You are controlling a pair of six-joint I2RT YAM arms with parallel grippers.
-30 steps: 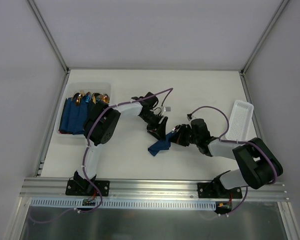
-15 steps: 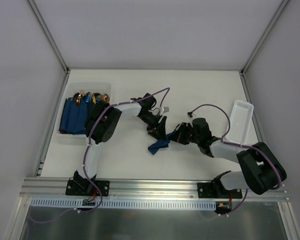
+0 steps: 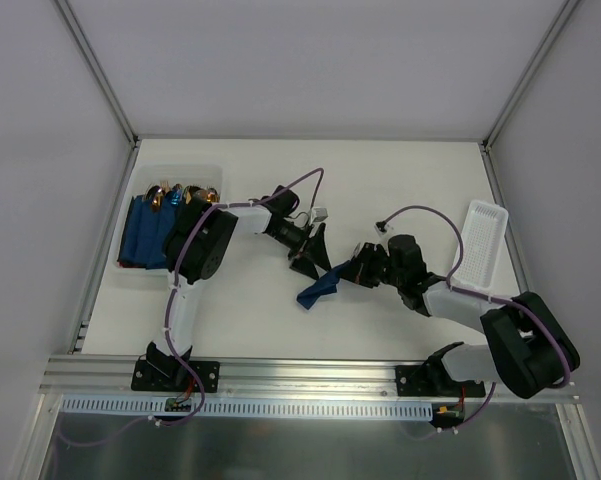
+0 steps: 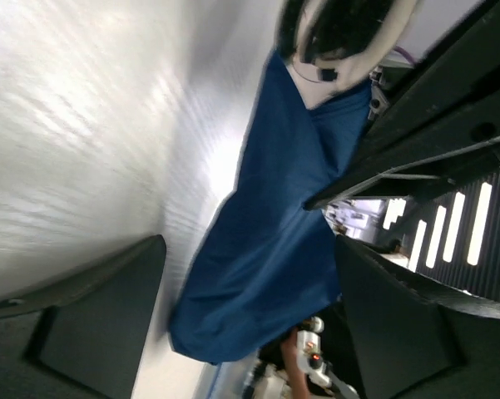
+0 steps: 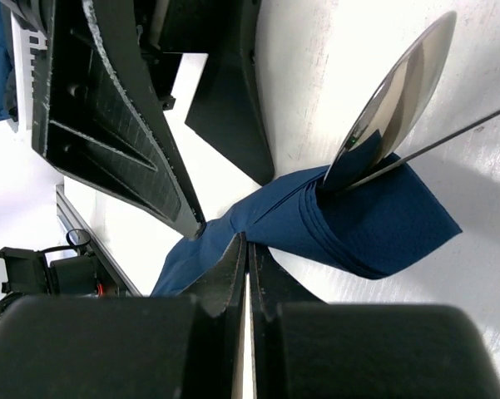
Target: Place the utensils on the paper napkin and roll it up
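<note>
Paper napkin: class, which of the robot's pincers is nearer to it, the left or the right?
Right. The right pincer is shut on a fold of the paper napkin. The left pincer is open, with the napkin between its fingers, not gripping.

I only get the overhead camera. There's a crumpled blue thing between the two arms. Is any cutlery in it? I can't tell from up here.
Observer: Yes. The right wrist camera shows a silver spoon sticking bowl-first out of the folded paper napkin.
Visitor: Is the right arm holding that napkin?
Observer: The right gripper is shut, and it looks to be pinching a fold of the napkin.
Visitor: And the left one?
Observer: The left gripper is open, straddling the napkin.
</note>
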